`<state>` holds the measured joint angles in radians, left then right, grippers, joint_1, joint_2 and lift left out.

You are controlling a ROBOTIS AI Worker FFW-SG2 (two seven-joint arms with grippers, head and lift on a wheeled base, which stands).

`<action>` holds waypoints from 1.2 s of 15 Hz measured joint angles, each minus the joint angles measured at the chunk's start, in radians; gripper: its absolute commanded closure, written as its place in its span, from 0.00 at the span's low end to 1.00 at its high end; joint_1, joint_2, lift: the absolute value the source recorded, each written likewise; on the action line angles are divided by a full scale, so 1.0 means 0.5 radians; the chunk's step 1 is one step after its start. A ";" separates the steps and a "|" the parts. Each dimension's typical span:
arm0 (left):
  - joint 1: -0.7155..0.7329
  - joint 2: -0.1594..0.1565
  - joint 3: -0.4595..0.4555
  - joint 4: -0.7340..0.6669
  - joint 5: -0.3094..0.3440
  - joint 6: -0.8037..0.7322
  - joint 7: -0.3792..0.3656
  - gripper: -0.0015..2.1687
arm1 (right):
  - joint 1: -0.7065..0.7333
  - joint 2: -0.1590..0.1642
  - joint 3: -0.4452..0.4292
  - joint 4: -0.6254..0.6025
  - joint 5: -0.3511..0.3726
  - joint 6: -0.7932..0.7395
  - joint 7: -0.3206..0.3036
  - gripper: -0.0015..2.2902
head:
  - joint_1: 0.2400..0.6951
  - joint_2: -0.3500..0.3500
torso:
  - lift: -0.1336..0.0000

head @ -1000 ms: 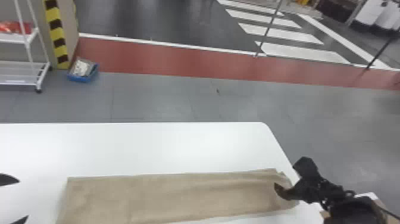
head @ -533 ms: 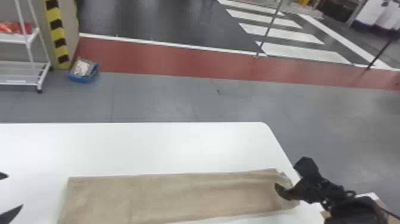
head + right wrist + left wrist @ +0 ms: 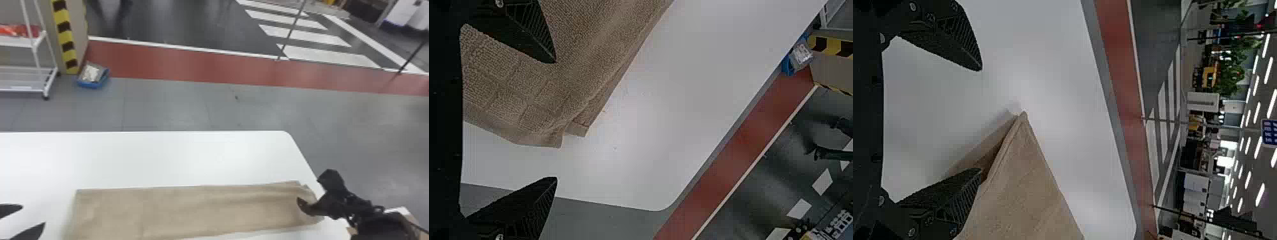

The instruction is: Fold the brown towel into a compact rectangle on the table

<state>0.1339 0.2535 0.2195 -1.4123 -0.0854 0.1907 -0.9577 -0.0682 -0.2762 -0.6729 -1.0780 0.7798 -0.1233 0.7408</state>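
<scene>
Brown towel [image 3: 191,210] lying in a long strip, compact rectangle yet to come

Head view: the towel is stretching across the lower part of the frame on the white table [image 3: 159,159]; it is looking folded lengthwise, so folding the strip across its length is probably what is remaining; its near side is running out of the frame at the bottom; the left gripper [image 3: 33,215] is showing its parted fingers at the lower left edge; the right gripper [image 3: 308,191] is hanging over the strip's end at lower right, hiding some of it.

Left wrist view: the fingers are standing wide apart, gripping nothing; a towel corner is pointing out between them, one finger covering part of its edge.

Right wrist view: the fingers are standing open; layered, slightly uneven edges are showing near one finger, which is masking some cloth; whether it is touching is staying unclear.
</scene>
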 measured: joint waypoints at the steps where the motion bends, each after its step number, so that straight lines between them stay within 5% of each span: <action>1: 0.019 -0.014 -0.046 -0.064 0.003 0.190 0.067 0.09 | 0.001 0.000 -0.001 0.004 -0.001 0.000 -0.004 0.02 | 1.00 0.01 | 1.00; 7: 0.006 -0.063 -0.205 -0.195 0.044 0.960 0.276 0.09 | 0.005 -0.007 -0.001 0.033 0.000 -0.010 -0.021 0.02 | 1.00 0.00 | 1.00; 18: -0.053 -0.126 -0.227 -0.322 0.167 1.408 0.303 0.09 | 0.005 -0.015 0.002 0.062 0.001 -0.009 -0.029 0.02 | 1.00 0.00 | 1.00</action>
<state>0.1074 0.1904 0.1059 -1.5736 -0.0017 0.8949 -0.8061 -0.0659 -0.2838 -0.6719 -1.0471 0.7803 -0.1277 0.7262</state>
